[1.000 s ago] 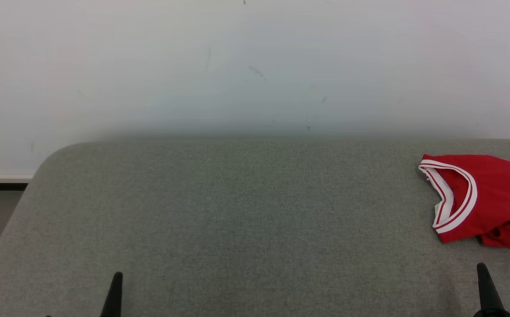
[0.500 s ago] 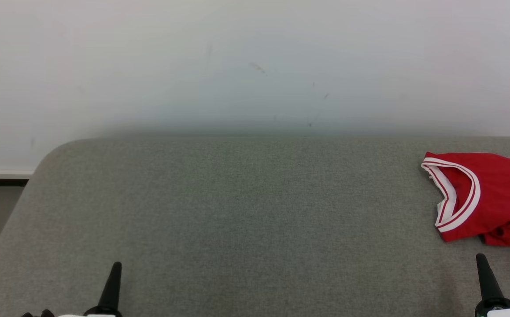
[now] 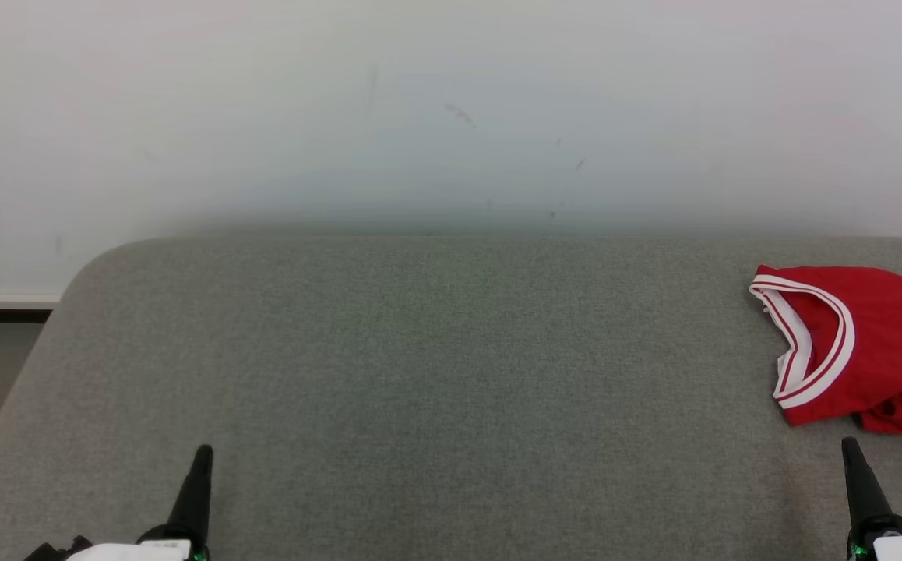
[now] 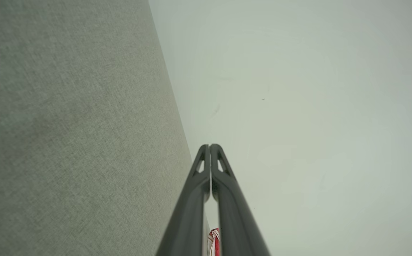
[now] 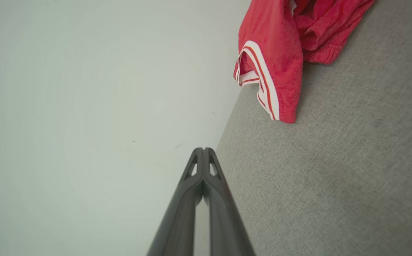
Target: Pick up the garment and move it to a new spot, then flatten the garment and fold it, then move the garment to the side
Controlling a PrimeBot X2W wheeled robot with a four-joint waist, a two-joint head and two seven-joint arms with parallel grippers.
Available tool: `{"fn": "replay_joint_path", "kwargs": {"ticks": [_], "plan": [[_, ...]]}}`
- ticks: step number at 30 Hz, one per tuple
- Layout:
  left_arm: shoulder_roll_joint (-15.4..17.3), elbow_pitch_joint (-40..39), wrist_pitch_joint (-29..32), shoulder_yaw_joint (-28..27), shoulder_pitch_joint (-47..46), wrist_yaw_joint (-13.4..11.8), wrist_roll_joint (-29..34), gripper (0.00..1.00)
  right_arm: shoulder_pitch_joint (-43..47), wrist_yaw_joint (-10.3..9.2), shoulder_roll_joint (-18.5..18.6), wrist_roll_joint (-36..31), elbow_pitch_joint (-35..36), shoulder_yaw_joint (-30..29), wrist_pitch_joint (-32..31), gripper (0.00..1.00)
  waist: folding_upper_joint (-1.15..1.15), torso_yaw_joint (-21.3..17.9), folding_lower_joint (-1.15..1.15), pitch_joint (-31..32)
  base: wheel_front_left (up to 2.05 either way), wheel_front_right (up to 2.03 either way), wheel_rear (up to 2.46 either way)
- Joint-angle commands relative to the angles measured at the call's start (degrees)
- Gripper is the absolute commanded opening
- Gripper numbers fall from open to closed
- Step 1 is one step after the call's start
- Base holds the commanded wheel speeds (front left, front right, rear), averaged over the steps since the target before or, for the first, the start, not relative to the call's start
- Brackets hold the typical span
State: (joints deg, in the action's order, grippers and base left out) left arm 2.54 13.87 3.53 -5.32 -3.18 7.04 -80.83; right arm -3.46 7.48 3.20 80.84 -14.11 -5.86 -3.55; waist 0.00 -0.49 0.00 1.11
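The garment [image 3: 872,343] is a red sleeveless jersey with white-and-red trim and dark lettering, lying folded at the far right of the grey fabric surface [image 3: 435,366]. It also shows at the top of the right wrist view as the garment [image 5: 280,46], with a rumpled hem. My right gripper [image 3: 852,448] is shut and empty, a short way in front of the jersey, not touching it. My left gripper [image 3: 202,456] is shut and empty at the lower left. In the wrist views the left gripper [image 4: 210,146] and right gripper [image 5: 203,150] have their fingers pressed together.
A white wall [image 3: 451,109] rises right behind the grey surface. The surface's rounded left corner [image 3: 100,265] drops off to a dark gap and floor at the left.
The head view has shifted slightly, so both grippers reach a little higher in it and the jersey sits a bit further right. The jersey itself lies still.
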Motion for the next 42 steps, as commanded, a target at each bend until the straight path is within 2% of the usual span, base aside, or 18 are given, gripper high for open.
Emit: {"fn": "replay_joint_path", "kwargs": {"ticks": [1,28,42], "plan": [[0.5,-0.2,0.4,-0.4,-0.9,0.2,-1.5,0.00,-1.2,0.02,-0.1,1.2,0.3,-0.2,-0.4,0.00,0.00,0.0,0.00,-0.1,0.00,0.00,0.00],[0.5,0.2,3.2,-1.3,-3.5,0.6,-12.2,0.00,-3.3,0.02,-0.4,11.9,0.1,-0.9,-3.2,0.00,0.00,0.5,0.00,-1.3,0.00,0.00,0.00],[0.5,0.2,3.2,-1.3,-3.4,0.6,-12.0,0.00,-3.2,0.02,-0.3,11.6,0.1,-0.8,-3.2,0.00,0.00,0.5,0.00,-1.3,0.00,0.00,0.00]]}}
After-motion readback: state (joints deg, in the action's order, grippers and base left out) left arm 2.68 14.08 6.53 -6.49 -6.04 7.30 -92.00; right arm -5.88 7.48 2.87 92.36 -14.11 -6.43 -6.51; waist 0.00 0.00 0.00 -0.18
